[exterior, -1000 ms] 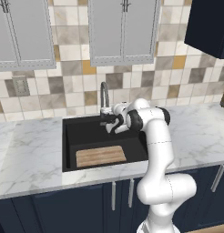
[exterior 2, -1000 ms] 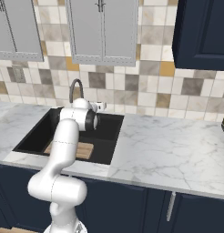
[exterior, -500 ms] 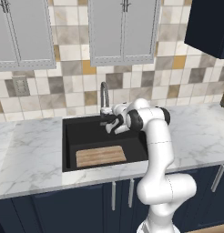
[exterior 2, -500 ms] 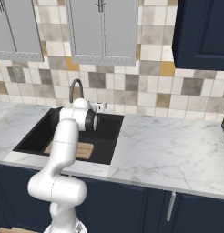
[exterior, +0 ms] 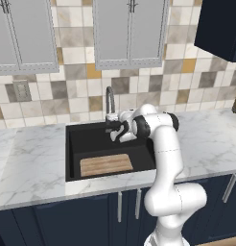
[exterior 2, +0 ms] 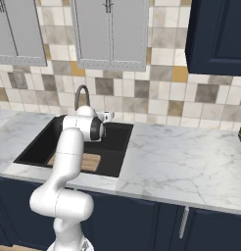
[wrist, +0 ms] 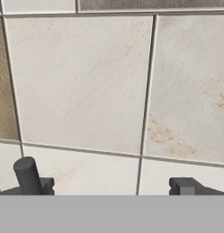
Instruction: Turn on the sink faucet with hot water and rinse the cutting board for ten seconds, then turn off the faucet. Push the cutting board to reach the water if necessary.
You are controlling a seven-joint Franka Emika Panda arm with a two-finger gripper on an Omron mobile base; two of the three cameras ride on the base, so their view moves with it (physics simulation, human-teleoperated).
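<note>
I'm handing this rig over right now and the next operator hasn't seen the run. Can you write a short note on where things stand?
Claw: open, holding nothing, up at the back of the sink beside the faucet, facing the tiled wall.
Cutting board: lying flat on the floor of the sink, toward the front edge, apart from the faucet.
Done: the arm has been brought up to the faucet. No water stream is visible, so the faucet looks off.
Left: turn on hot water, rinse the board for ten seconds (push it toward the stream if the water misses it), then turn the faucet off.
</note>
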